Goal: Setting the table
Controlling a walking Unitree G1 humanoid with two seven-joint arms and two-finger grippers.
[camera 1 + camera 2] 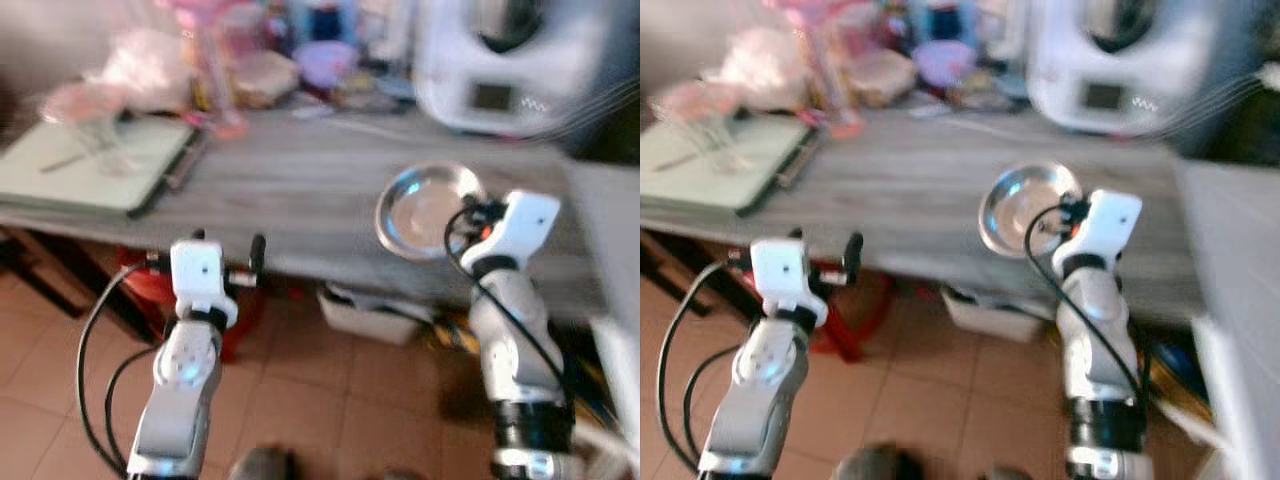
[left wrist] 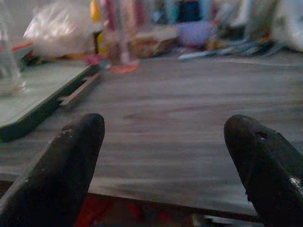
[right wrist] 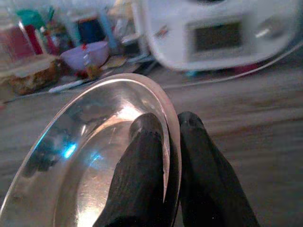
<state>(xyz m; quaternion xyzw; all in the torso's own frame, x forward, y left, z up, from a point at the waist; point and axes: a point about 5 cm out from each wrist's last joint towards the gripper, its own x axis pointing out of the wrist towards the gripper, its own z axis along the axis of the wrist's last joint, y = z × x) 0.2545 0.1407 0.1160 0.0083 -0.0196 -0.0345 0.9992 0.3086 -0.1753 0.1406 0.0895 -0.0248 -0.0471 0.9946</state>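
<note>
In the head views, blurred by motion, you have the right gripper point(image 1: 470, 222) raised over the near edge of the grey wood-grain table point(image 1: 300, 190), carrying a shallow round stainless-steel plate point(image 1: 425, 210) tilted up on its edge, its polished face turned toward you. The left gripper point(image 1: 225, 262) hangs just before the near edge, further toward the left end, with nothing in it. Toward the far left corner lies a pale green flat tray point(image 1: 90, 165) with clear glassware on it; along the far edge sits a crowd of jars, a purple bowl and a wrapped bundle, and a large white kitchen appliance point(image 1: 500, 60) stands at the far right.

From the left wrist, you see the jaws spread wide and empty, looking across bare table boards toward the tray and the far clutter.

From the right wrist, the jaws are closed on the plate's rim, one finger point(image 3: 142, 156) inside the dish and the other behind it, so the pinch looks thin.

My reading is that you are bringing the plate in to set it down. Pick the bare stretch near the near edge, between the tray and the appliance. Level the plate before lowering, since it hangs steeply now. Move slowly, because a rim pinch on smooth steel could slip. Let go only once the base rests flat.
</note>
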